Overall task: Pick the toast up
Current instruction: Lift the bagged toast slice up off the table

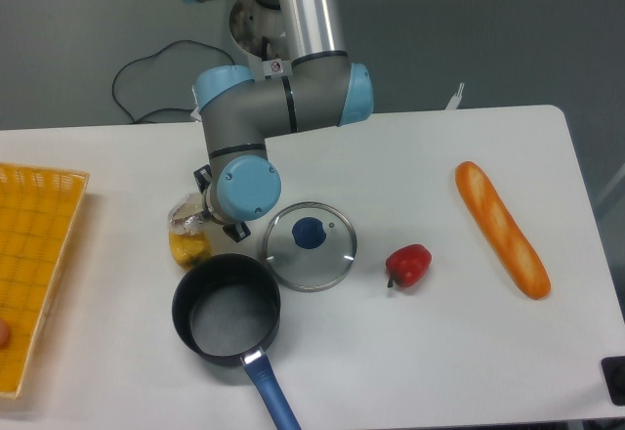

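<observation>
The toast [183, 213] shows as a small glossy beige piece just left of the arm's blue wrist joint [245, 188]. It sits right above a small yellow pepper [188, 250], touching or overlapping it. My gripper [203, 218] is mostly hidden under the wrist. Only a bit of dark finger shows against the toast's right side. Whether the fingers hold the toast is hidden.
A black pot [227, 308] with a blue handle stands just below the pepper. Its glass lid [309, 245] lies to the right, then a red pepper [408, 265] and a long baguette [502, 228]. A yellow basket [34, 254] is at the left edge.
</observation>
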Controlling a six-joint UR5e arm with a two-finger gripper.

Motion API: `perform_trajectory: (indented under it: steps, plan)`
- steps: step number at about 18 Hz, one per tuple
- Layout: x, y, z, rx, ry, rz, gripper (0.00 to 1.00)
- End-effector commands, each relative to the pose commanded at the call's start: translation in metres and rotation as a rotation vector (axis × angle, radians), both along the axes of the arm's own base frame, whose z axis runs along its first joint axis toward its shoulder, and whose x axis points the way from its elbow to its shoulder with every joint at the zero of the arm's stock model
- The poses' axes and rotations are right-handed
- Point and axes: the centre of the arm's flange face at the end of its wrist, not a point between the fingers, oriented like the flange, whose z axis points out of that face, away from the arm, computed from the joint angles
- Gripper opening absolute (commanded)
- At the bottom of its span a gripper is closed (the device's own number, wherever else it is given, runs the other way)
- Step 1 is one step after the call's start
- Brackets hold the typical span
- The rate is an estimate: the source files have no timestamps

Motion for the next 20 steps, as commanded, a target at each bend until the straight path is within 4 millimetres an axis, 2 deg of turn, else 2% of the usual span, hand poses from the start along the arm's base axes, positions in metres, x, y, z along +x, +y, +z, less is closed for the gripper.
perform_trajectory:
  steps: [6, 11, 16, 20]
  plan:
    - [0.002, -0.002, 0.04, -0.019, -0.012, -0.013, 0.21]
    - [0.005, -0.008, 0.078, 0.032, 0.036, -0.016, 0.21]
    - [-0.009, -0.003, 0.111, 0.074, 0.124, -0.076, 0.22]
    - [-0.021, 0.009, 0.138, 0.157, 0.179, -0.114, 0.22]
